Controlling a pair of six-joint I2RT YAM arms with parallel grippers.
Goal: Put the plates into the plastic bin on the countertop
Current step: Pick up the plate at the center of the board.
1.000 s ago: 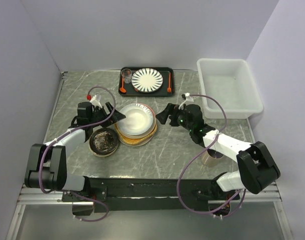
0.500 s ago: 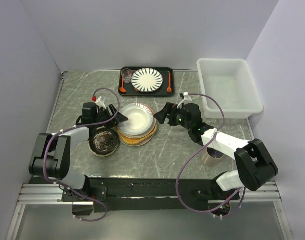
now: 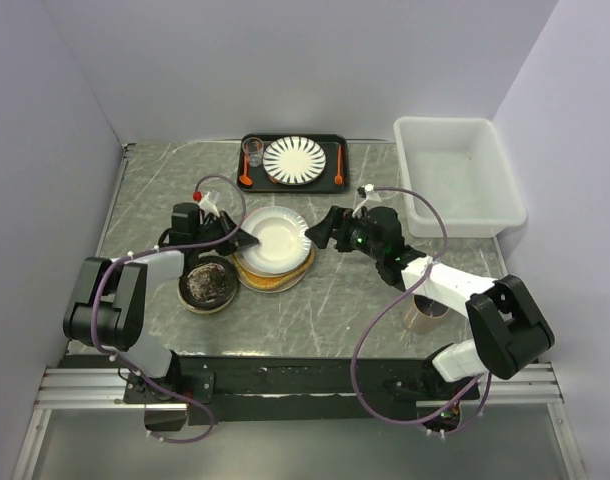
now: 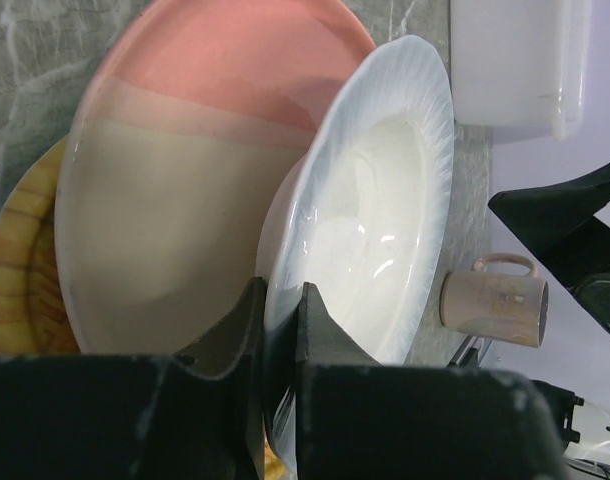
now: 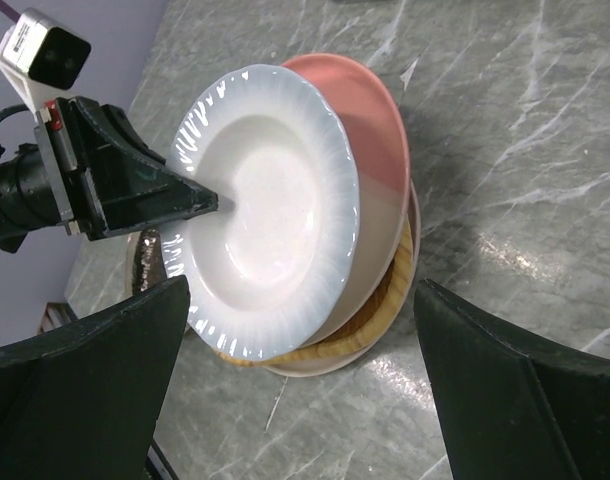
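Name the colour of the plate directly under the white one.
Pink and cream plate, best in left wrist view.

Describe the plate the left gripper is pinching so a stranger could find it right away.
On the grey-green marble-look countertop, find the stack of plates at its centre. It is the top one: a glossy white plate with a ribbed rim, tilted up off the pink plate below, its edge pinched by the left gripper.

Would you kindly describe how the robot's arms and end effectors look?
The left arm and right arm have white links and bulky black joints. The left end effector and right end effector are black with wedge-shaped fingers. Purple cables loop along both; a red cap sits by the left wrist.
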